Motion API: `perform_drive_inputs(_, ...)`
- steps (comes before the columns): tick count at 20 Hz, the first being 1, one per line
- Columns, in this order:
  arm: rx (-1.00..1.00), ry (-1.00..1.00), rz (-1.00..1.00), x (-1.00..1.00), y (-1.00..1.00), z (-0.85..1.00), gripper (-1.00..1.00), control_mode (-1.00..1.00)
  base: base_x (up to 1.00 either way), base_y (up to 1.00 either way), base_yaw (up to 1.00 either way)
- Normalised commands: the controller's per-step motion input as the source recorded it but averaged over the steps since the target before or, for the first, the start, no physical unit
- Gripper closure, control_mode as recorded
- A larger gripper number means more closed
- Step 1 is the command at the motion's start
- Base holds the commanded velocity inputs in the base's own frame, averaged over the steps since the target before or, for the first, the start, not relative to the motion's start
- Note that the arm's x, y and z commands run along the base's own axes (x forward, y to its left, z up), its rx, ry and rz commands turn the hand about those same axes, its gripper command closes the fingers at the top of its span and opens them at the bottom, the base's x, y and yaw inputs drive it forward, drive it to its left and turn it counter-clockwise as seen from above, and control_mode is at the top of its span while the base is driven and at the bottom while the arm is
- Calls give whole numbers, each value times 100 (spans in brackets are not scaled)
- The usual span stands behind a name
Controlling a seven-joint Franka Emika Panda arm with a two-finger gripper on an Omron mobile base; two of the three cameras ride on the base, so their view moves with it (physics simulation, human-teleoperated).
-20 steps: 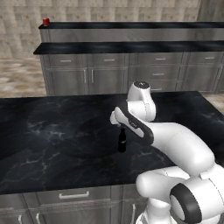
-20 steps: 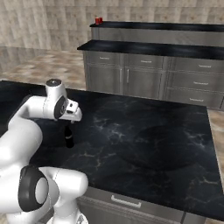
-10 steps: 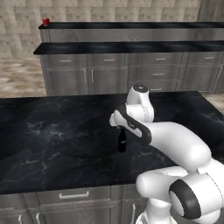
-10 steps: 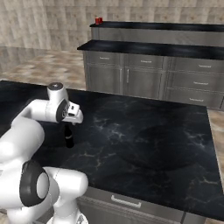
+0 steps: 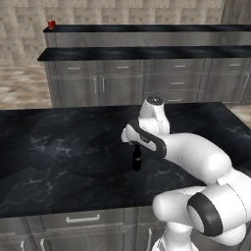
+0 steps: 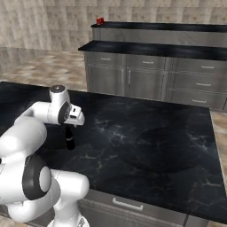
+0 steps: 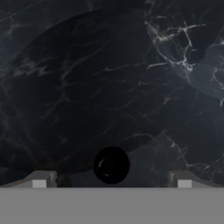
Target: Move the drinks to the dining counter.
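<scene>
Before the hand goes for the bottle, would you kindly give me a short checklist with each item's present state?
1. Hand open: ok, fingertips stand wide apart.
2. Small slim dark bottle upright on the near black stone counter: ok.
3. Bottle centred between the fingertips, seen from above: ok.
4. Fingers low enough around the bottle to grip: cannot tell.
5. Bottle held: not ok, not yet.
6. Small red can on the far two-level dining counter: ok.
</scene>
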Motion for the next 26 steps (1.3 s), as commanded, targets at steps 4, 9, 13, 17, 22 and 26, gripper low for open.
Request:
perform_drive_inputs(4,0,0,0,0,9,-1,-100,-100,0,0,0)
perform_drive_inputs(9,0,0,0,0,5,-2,-100,-100,0,0,0)
perform_drive_inputs(13,0,0,0,0,0,-8,-100,-100,0,0,0)
perform_drive_inputs(17,0,0,0,0,0,-11,-100,-100,0,0,0)
perform_drive_inputs(22,0,0,0,0,0,-14,-100,-100,0,0,0)
perform_drive_inputs(26,0,0,0,0,0,-14,-100,-100,0,0,0)
